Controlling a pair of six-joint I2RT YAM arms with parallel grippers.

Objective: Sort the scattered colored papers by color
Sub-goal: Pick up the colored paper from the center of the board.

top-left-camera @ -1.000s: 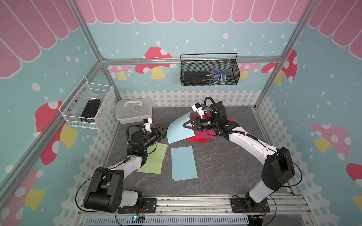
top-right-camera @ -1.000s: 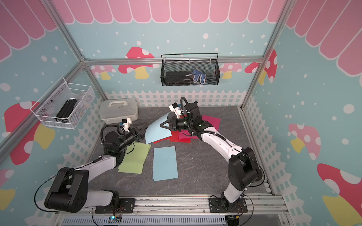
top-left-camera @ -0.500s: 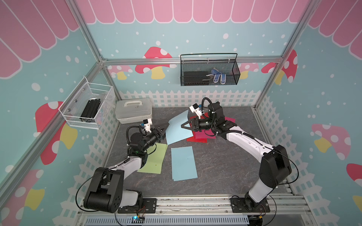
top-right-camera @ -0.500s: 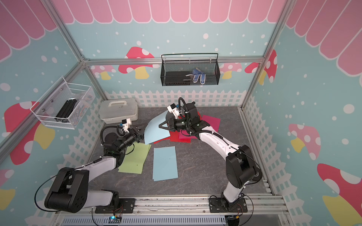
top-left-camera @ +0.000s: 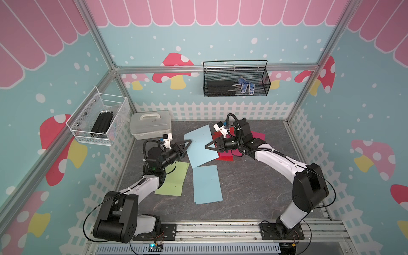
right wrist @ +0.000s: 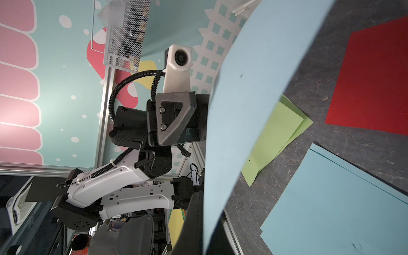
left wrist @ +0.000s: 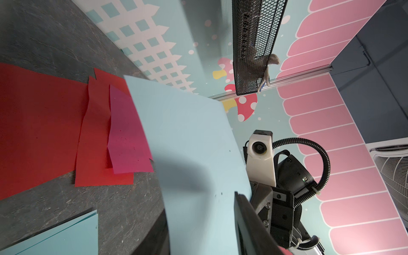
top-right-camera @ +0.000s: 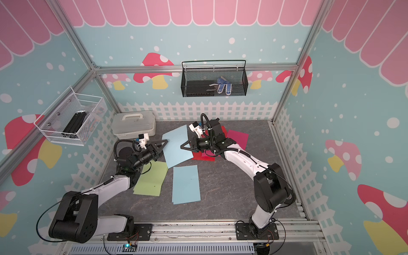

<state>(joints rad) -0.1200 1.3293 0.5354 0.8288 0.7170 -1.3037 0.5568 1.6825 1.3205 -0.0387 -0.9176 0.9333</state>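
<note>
Aloft, right fingers [top-left-camera: 212, 144] pinch 1 blue paper [top-left-camera: 199, 150].

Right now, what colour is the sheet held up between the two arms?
Light blue; the sheet shows best in a top view.

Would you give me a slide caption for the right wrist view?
Right gripper pinching a curled light blue sheet, its far edge between the open jaws of the left gripper.

Three blue papers [top-left-camera: 202, 146], two green papers [top-left-camera: 174, 178], several red and pink papers [top-left-camera: 225, 155].
</note>
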